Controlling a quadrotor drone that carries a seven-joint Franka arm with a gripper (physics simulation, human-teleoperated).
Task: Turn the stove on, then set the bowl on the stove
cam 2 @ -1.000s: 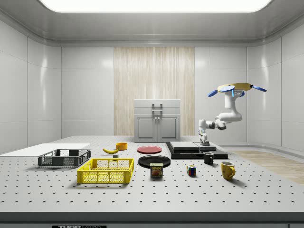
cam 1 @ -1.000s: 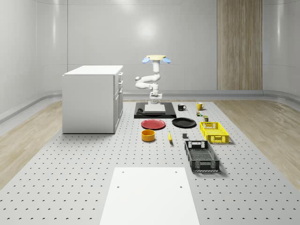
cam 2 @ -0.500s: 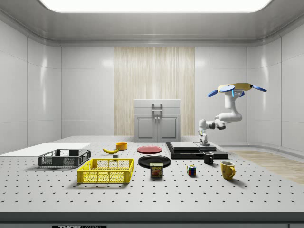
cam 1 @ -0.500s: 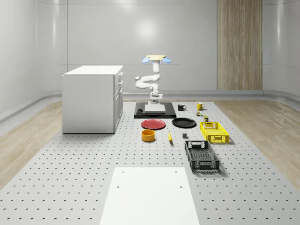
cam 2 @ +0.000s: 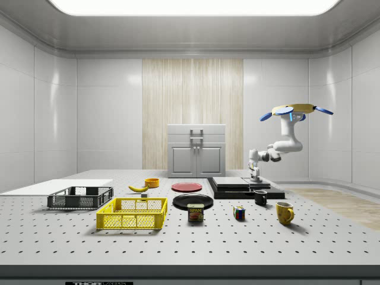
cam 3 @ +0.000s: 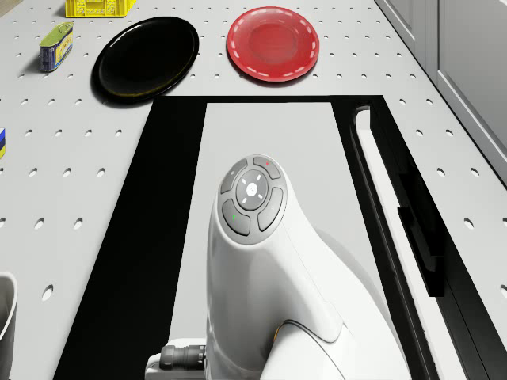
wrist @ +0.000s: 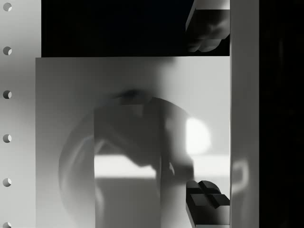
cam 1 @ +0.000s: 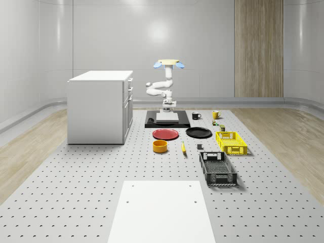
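The stove (cam 1: pixel 152 123) is a black slab with a grey cooking plate (cam 3: pixel 269 134) at the table's far end. A long black and white bar (cam 3: pixel 379 174) runs along one of its sides. The drone (cam 1: pixel 169 64) hovers above the stove's far edge, arm bent down. My gripper (cam 1: pixel 168 108) hangs just over the grey plate, also seen from the side (cam 2: pixel 256 177). In the wrist view the gripper (wrist: pixel 209 114) is open, fingertips (wrist: pixel 209 23) wide apart with nothing between them, near the plate's edge. The orange bowl (cam 1: pixel 160 146) sits on the table in front of the stove, apart from it.
A red plate (cam 1: pixel 165 133) and a black plate (cam 1: pixel 198 132) lie between stove and bowl. A white cabinet (cam 1: pixel 100 106) stands at the whole-scene view's left. Yellow crate (cam 1: pixel 231 142), black crate (cam 1: pixel 217 168), banana (cam 1: pixel 183 148), can (cam 3: pixel 57 44) and two mugs (cam 2: pixel 260 197) sit to the right.
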